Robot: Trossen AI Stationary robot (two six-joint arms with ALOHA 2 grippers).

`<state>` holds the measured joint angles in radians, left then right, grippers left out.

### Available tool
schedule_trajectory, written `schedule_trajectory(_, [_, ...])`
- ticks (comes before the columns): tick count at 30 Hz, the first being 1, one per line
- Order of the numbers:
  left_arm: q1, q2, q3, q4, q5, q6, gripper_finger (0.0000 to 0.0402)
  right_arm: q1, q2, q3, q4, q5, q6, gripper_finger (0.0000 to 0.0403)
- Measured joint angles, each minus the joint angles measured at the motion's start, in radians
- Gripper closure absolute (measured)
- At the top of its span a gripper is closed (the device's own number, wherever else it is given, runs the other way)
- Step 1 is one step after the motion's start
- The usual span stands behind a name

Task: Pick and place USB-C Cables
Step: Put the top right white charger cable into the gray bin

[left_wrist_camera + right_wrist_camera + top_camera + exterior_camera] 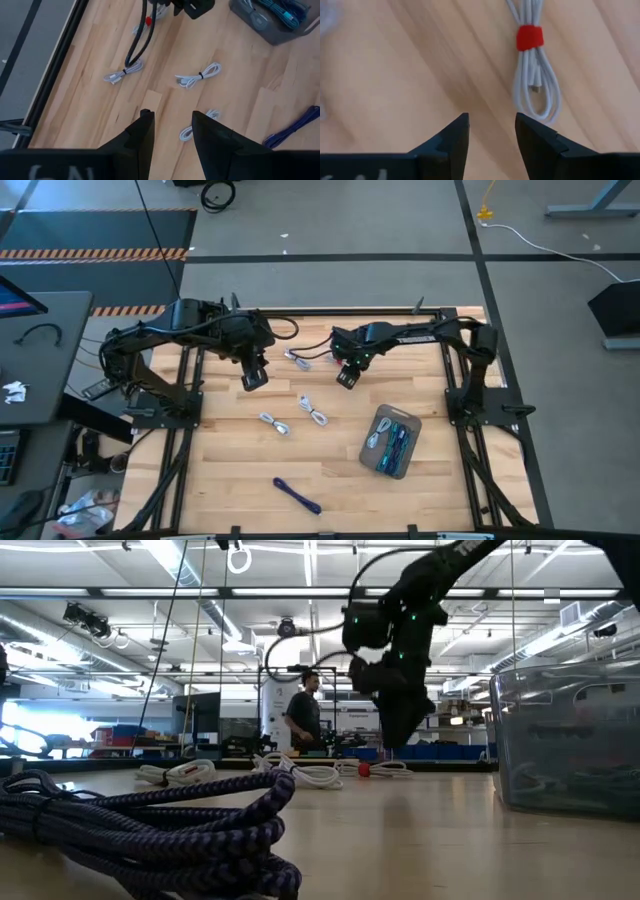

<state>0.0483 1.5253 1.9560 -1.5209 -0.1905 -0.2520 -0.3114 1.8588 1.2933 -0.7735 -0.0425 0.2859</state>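
A white USB-C cable bundle with a red tie (532, 65) lies flat on the wooden table. My right gripper (492, 135) hangs open just above the bare wood beside the bundle's looped end, pointing down, with nothing between its fingers. From above, that gripper (347, 377) is at the far middle of the table. My left gripper (254, 378) hovers high over the far left, open and empty (172, 130). Three more white bundles (297, 360) (313, 410) (274, 423) lie mid-table. A dark blue-purple bundle (298, 495) lies near the front edge.
A grey translucent tray (390, 442) at the right holds teal and other cable bundles. The low view has the purple bundle (150, 830) close in front and the tray (570, 740) at the right. A person (303, 710) stands in the room beyond the table.
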Motion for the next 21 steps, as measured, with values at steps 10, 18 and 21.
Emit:
schedule_trajectory(10, [0.000, 0.000, 0.000, 0.012, -0.001, -0.034, 0.0265, -0.041, 0.012, 0.002, -0.040, 0.089, -0.126, 0.0233])
schedule_trajectory(18, [0.000, 0.000, 0.000, 0.020, -0.035, -0.056, 0.0265, -0.055, 0.035, 0.001, -0.005, 0.092, -0.161, 0.0233])
schedule_trajectory(21, [0.000, 0.000, 0.000, 0.022, -0.037, -0.056, 0.0265, -0.062, 0.057, 0.001, 0.017, 0.076, -0.175, 0.0232])
